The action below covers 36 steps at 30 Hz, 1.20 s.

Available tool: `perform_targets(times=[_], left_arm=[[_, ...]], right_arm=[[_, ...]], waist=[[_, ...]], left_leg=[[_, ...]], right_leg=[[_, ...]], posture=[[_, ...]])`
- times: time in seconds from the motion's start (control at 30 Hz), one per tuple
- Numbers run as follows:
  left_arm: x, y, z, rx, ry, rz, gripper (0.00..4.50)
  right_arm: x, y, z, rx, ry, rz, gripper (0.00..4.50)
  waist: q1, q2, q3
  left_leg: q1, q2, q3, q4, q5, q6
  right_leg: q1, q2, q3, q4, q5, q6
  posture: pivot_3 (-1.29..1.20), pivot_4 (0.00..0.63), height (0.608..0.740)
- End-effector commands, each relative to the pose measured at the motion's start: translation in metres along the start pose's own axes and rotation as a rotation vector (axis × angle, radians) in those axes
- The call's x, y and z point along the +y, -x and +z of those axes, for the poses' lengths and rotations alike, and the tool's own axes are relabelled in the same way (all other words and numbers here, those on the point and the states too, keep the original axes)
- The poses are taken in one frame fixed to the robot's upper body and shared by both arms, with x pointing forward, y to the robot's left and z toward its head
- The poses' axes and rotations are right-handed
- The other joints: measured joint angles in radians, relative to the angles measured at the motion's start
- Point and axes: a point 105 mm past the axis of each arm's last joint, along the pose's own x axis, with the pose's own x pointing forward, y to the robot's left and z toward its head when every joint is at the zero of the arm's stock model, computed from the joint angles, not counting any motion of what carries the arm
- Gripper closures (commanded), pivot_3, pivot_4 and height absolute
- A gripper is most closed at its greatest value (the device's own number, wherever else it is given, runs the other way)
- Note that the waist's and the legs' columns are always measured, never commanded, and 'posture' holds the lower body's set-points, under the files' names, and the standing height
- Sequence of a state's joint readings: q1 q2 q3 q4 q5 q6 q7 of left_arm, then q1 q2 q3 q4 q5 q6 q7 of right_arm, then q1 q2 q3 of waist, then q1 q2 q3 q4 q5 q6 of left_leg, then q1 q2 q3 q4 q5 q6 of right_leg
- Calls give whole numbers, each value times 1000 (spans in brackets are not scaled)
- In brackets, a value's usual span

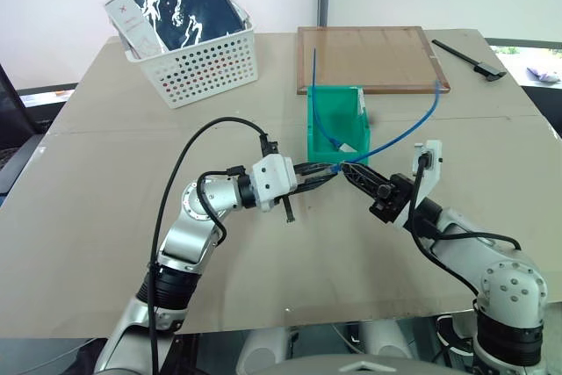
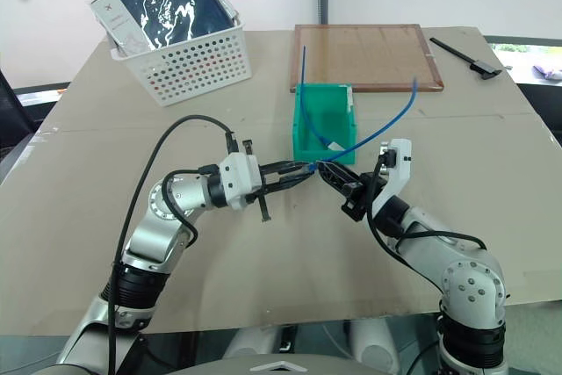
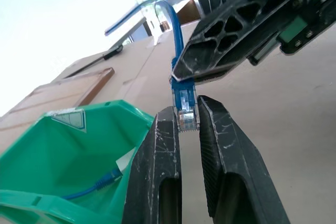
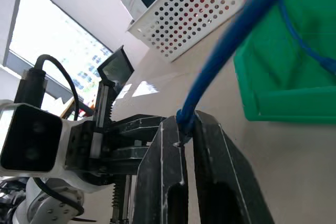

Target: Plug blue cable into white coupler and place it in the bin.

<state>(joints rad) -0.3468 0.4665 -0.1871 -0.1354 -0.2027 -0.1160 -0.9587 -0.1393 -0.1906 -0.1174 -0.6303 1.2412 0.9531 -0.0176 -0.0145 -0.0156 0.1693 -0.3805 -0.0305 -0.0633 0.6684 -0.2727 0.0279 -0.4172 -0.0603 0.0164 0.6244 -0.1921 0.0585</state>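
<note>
Before mating: left gripper [image 3: 188, 121] is clamped on a clear plug at the blue cable [image 1: 399, 135] end; right gripper [image 4: 185, 129] is pinched on the cable just behind it, both held above the table [image 1: 105, 217].
Cable run: it arcs up behind the right gripper; a second blue length with a plug is seen lying inside the teal bin [image 1: 318, 133].
Done: plug held in the left fingers, not in the coupler.
Left: plugging it into the coupler, then binning.
Coupler: no white coupler between the fingers.
</note>
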Motion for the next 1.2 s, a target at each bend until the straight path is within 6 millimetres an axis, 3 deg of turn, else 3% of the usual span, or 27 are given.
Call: perform_targets(times=[0.03, 0.3, 0.43, 0.6, 0.73, 0.9, 1.03, 1.2], left_arm=[[1, -1, 11, -37, -44, 2, 4500], [6, 2, 13, -57, -12, 42, 4500], [13, 14, 8, -39, 84, 97, 2567], [24, 61, -9, 88, 285, 205, 39], [33, 112, -17, 191, 417, 274, 39], [43, 168, -34, 343, 420, 315, 39], [46, 190, -45, 416, 427, 256, 39], [49, 197, -63, 489, 385, 198, 39]], right_arm=[[14, -1, 5, -13, 9, 63, 4437], [14, 0, 4, 9, 1, 83, 4437], [12, 0, 6, 9, 2, 83, 4500], [7, 2, 9, 9, 21, 76, 4500], [2, 0, 11, 8, 30, 78, 4500], [-2, -5, 10, 11, 43, 92, 4500], [-2, -9, 8, 17, 57, 106, 4500], [-2, -9, 6, 14, 71, 107, 4500]], waist=[[0, 0, 0], [0, 0, 0], [-1, 0, 0], [-6, 0, 0], [-5, 0, 1], [0, 0, 1], [1, 0, 1], [1, 0, 2]], left_leg=[[0, 0, 0, 0, 0, 0], [0, 0, 0, 0, 0, 0], [0, 0, 0, 0, 0, 0], [0, 1, 0, 0, 0, 0], [0, 1, 0, 0, 0, 0], [0, 1, 0, -1, 0, 0], [0, 1, 1, -1, 0, 0], [-1, 1, 1, -1, 0, 0]], right_leg=[[0, 0, 0, 0, 0, 0], [0, 0, 0, 0, 0, 0], [0, 0, 0, 0, 0, 0], [0, 1, 0, 0, 0, 0], [-1, 1, 0, 0, -2, 2], [-1, 1, 0, 0, -3, 0], [-1, 1, 0, -1, -4, -2], [-2, 1, 0, -1, -1, -2]], posture=[[0, 150, 740], [0, 150, 740], [0, 150, 740], [0, 150, 740], [0, 150, 740], [0, 150, 740], [0, 150, 740], [0, 150, 740]])
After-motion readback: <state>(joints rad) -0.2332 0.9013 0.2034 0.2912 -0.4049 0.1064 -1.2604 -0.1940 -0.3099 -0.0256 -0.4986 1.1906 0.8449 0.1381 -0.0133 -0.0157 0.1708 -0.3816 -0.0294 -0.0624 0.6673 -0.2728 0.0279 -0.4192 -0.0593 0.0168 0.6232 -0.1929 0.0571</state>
